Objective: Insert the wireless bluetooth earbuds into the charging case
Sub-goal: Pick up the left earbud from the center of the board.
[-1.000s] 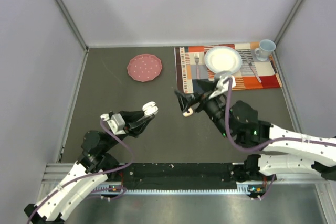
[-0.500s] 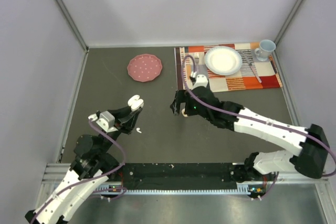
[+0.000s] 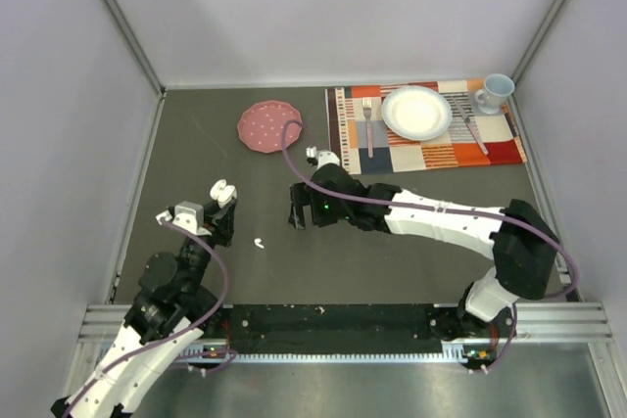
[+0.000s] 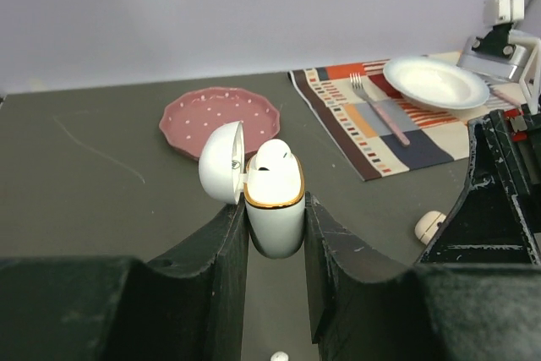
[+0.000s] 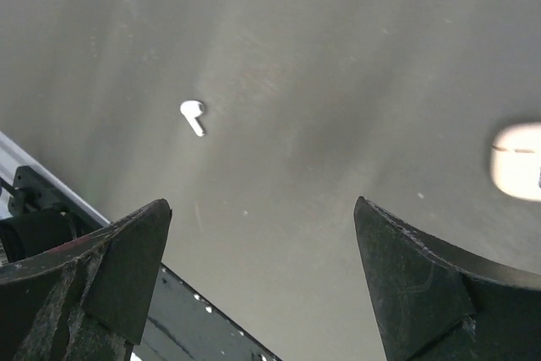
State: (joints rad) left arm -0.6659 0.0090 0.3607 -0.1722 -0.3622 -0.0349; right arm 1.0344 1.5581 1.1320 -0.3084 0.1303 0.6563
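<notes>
My left gripper (image 3: 223, 193) is shut on a white charging case (image 4: 275, 200) with a gold rim, held upright above the table. Its lid (image 4: 221, 162) is open and one white earbud (image 4: 272, 158) sits in it. Another earbud (image 3: 260, 241) lies loose on the dark table right of the left gripper; it also shows in the right wrist view (image 5: 193, 116). My right gripper (image 3: 296, 212) is open and empty, hovering above the table right of that earbud. A second white case (image 4: 429, 226) lies on the table by the right gripper. Other earbuds are out of view.
A pink dotted plate (image 3: 269, 126) lies at the back centre. A striped placemat (image 3: 431, 149) at the back right holds a white plate (image 3: 416, 111), a fork, a knife and a blue cup (image 3: 495, 92). The metal rail (image 3: 323, 320) runs along the near edge.
My right arm has stretched left across the table and its gripper now hovers near the loose earbud. My left gripper has drawn back left with the case, uncovering that earbud.
</notes>
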